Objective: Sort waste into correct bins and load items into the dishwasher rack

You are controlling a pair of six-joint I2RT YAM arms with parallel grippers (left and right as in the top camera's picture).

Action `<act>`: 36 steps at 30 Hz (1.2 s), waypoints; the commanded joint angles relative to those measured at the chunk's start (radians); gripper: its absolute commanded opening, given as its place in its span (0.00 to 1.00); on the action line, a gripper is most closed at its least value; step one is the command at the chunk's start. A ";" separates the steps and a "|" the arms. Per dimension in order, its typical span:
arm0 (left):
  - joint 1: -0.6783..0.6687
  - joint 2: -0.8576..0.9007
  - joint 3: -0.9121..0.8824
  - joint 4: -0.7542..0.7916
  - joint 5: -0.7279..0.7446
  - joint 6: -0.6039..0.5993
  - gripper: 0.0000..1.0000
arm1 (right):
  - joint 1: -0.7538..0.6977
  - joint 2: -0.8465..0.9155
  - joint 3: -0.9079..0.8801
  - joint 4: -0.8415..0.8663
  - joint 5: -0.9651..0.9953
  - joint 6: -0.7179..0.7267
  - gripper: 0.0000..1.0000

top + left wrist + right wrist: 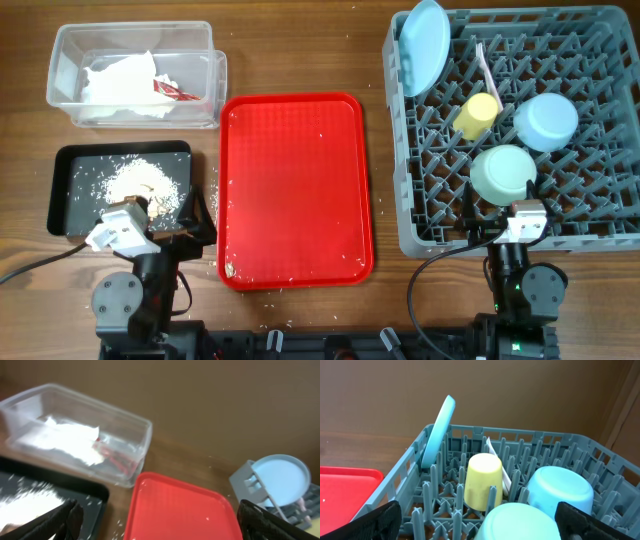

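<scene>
sorting near completion: napkin [120, 82] in clear tub [60, 52] at far left corner, crumbs [140, 182] in black tray [60, 195], dishes [503, 170] in rack [408, 215] along right edge. left gripper [160, 527] and right gripper [480, 525] both gape empty; best retreat clear of rims.

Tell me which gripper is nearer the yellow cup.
Right. The right gripper hovers over the dishwasher rack's front edge, just beyond the mint-green bowl from the yellow cup. The left gripper is far across the red tray, over the black tray.
</scene>
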 commanded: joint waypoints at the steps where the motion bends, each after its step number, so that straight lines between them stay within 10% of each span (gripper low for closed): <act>1: 0.006 -0.047 -0.113 0.116 0.079 0.055 1.00 | -0.006 -0.005 -0.001 0.005 0.010 -0.009 1.00; 16: 0.025 -0.161 -0.420 0.574 0.088 0.055 1.00 | -0.006 -0.005 -0.001 0.005 0.010 -0.009 1.00; 36: 0.023 -0.161 -0.419 0.345 0.088 0.055 1.00 | -0.006 -0.005 -0.001 0.004 0.010 -0.009 1.00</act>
